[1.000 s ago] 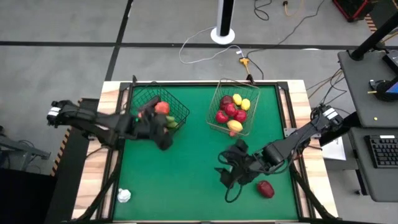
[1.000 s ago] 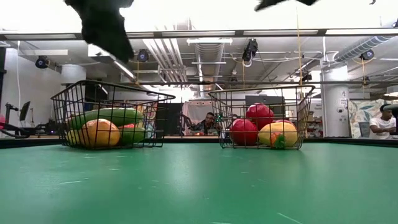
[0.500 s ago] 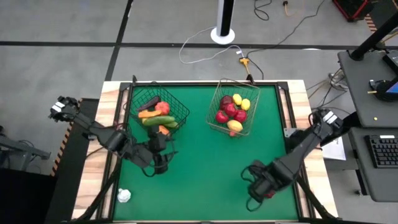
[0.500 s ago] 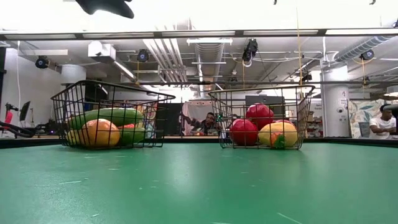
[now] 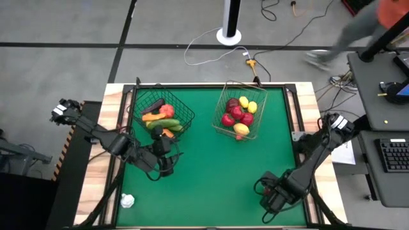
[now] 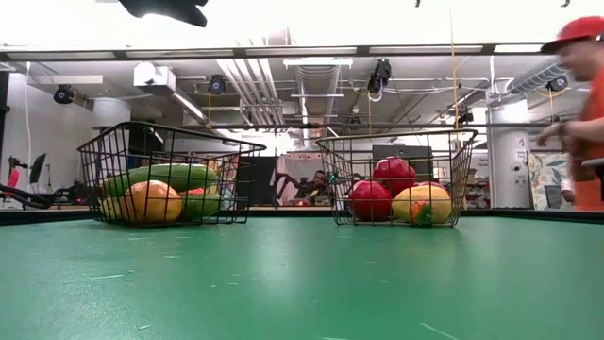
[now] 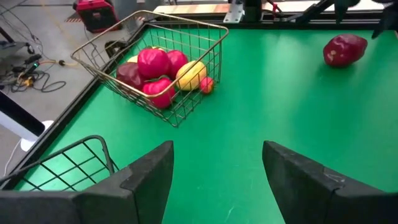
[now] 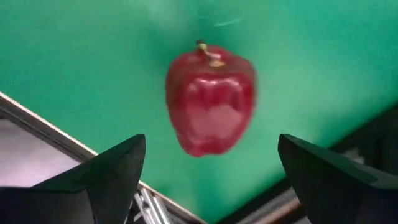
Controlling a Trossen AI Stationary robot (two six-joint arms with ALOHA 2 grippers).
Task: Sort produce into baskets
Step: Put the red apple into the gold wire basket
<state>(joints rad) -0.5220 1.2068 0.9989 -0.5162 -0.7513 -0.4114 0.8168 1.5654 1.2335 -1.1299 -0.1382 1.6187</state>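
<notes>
A red apple (image 8: 211, 99) lies on the green table near its near right corner, also seen in the left wrist view (image 7: 344, 50). My right gripper (image 8: 211, 142) hangs over it, pointing down and open, one finger on each side, apart from it; in the high view the right gripper (image 5: 275, 195) hides the apple. The dark basket (image 5: 163, 115) holds green, orange and red produce. The pale basket (image 5: 238, 110) holds red and yellow produce. My left gripper (image 5: 165, 163) stands open and empty just nearward of the dark basket.
A small white item (image 5: 128, 200) lies at the table's near left corner. The table's wooden rim (image 5: 300, 128) runs close by the apple. A person (image 6: 580, 113) in red moves beyond the far right of the table. Bare green surface (image 5: 211, 172) lies between the arms.
My right gripper has gone toward the near right corner and down, tipping to point down over the red apple. My left gripper has drawn back from the dark basket toward the near edge, then stayed still. A person has come into view at the far right.
</notes>
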